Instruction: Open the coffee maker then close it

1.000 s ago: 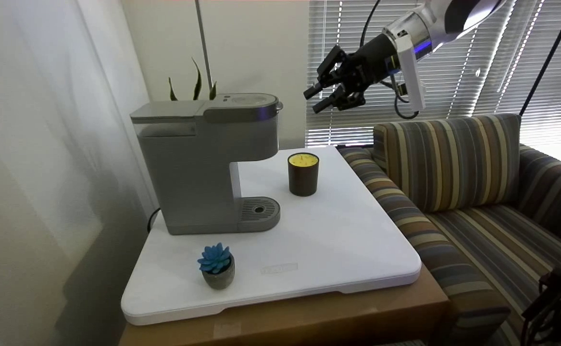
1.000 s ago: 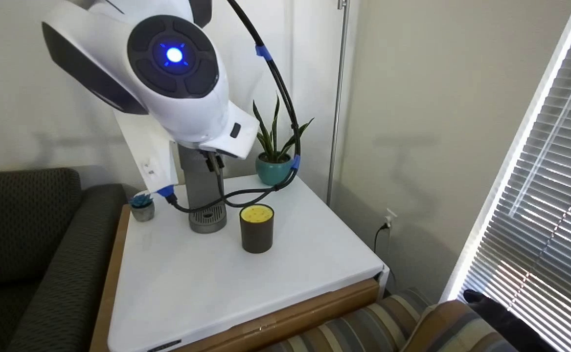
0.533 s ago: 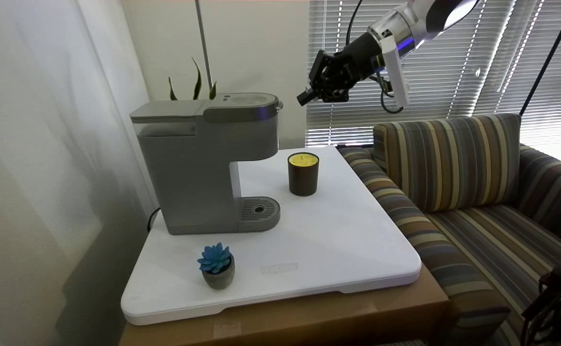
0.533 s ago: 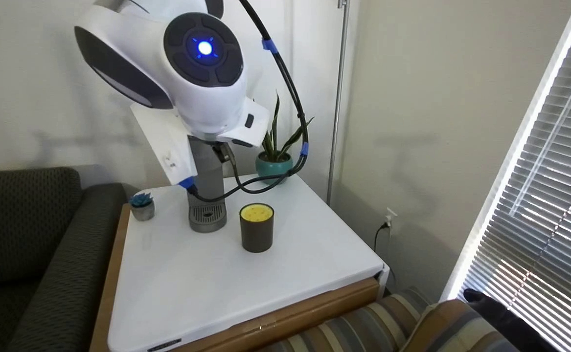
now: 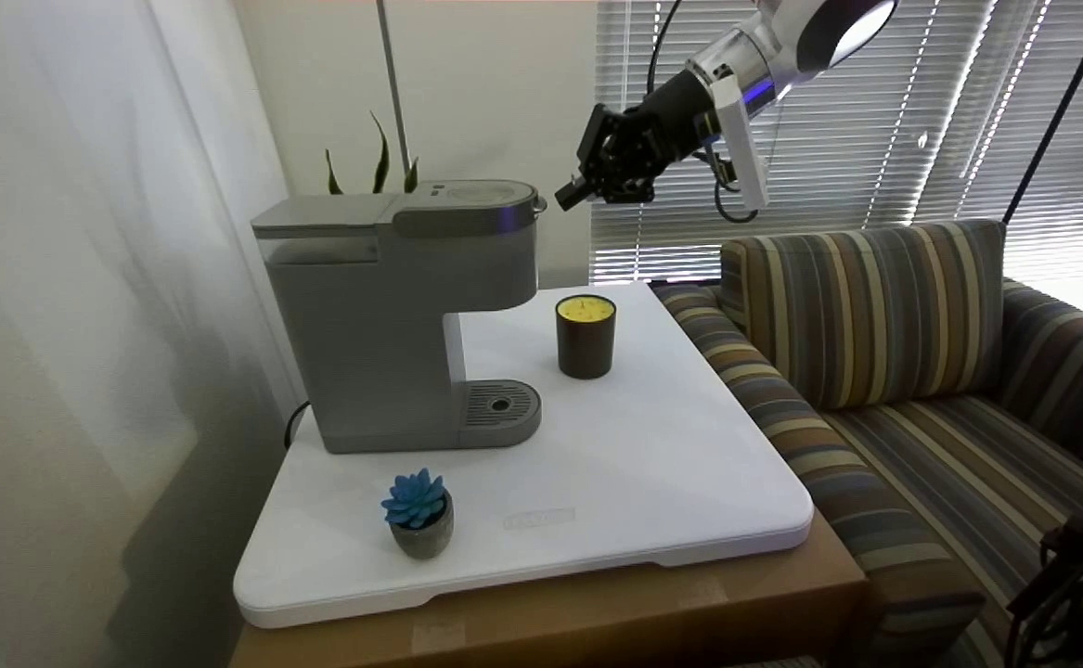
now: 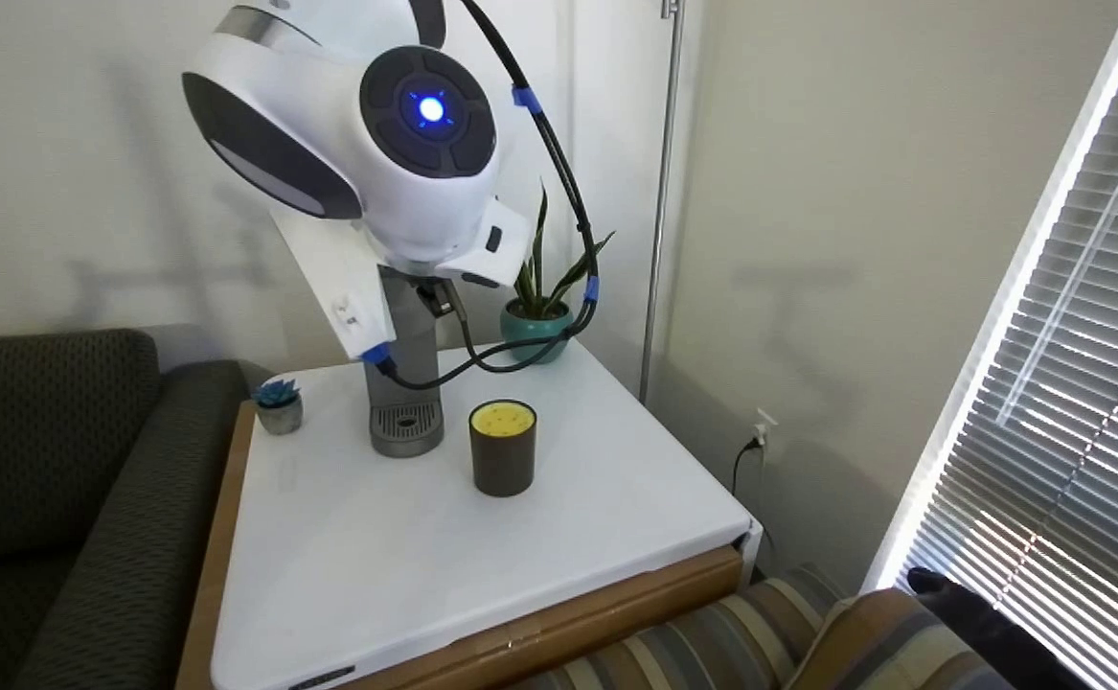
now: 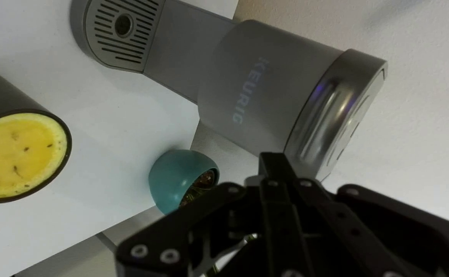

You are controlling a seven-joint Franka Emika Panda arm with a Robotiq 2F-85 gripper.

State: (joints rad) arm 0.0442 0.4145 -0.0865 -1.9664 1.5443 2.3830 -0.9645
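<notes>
The grey boxy coffee maker (image 5: 374, 353) stands upright on the white table, with its top lid down. It also shows in an exterior view (image 6: 412, 355), partly hidden by the arm, and in the wrist view (image 7: 247, 77), where its front reads KEURIG. The lid's shiny front handle (image 7: 324, 115) sticks out at the top front. My gripper (image 5: 573, 192) is shut and empty, just in front of the lid handle at about lid height, with a small gap seen between them. Its shut fingertips (image 7: 276, 167) overlap the lid's lower corner in the wrist view. The arm hides the gripper in an exterior view.
A dark candle cup with a yellow top (image 5: 586, 348) stands before the machine's side. A small blue succulent pot (image 5: 420, 520) stands on its other side. A teal plant pot (image 6: 535, 331) is behind. A striped armchair (image 5: 866, 315) adjoins the white table (image 5: 652, 482).
My gripper's fingers have gone from open to shut. The arm has moved toward the coffee maker, bringing the fingertips closer to the lid's front. The coffee maker has not moved.
</notes>
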